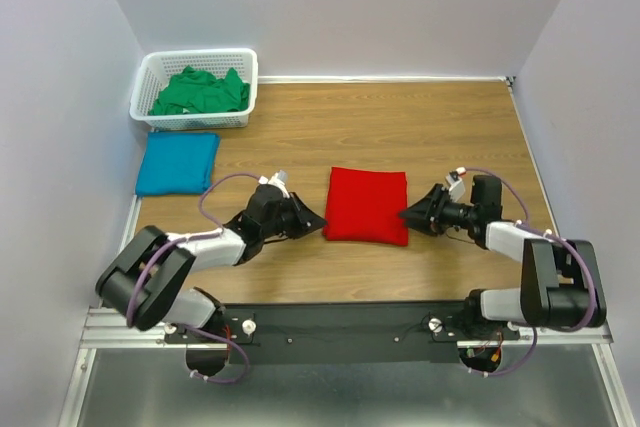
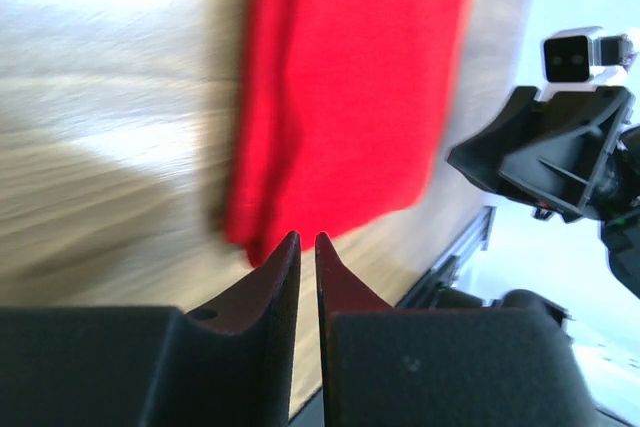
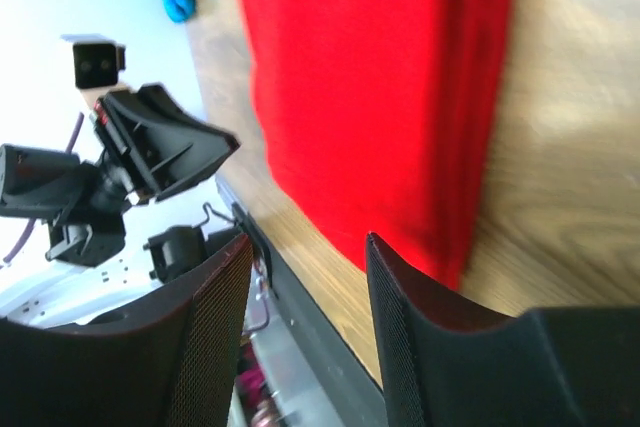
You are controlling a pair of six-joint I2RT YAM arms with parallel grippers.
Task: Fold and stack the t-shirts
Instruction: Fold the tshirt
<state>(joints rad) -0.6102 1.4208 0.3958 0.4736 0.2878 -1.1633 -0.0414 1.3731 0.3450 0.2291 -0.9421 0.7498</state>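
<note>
Red t-shirt [image 1: 366, 205] lies folded into a soft, roughly square pad at mid tabletop [image 1: 400, 127], which is wood-grain, with layered edges showing at its near side. I see the left pincer [image 1: 318, 223] drawn in to a thin slit at the shirt's near-left corner, with no cloth visible between its fingers. Right pincer [image 1: 405, 215] stands well apart at the opposite corner and grips nothing. Teal t-shirt [image 1: 178, 163] lies folded flat at far left. Green t-shirt [image 1: 200, 93] lies crumpled in the white lattice basket [image 1: 200, 55].
</note>
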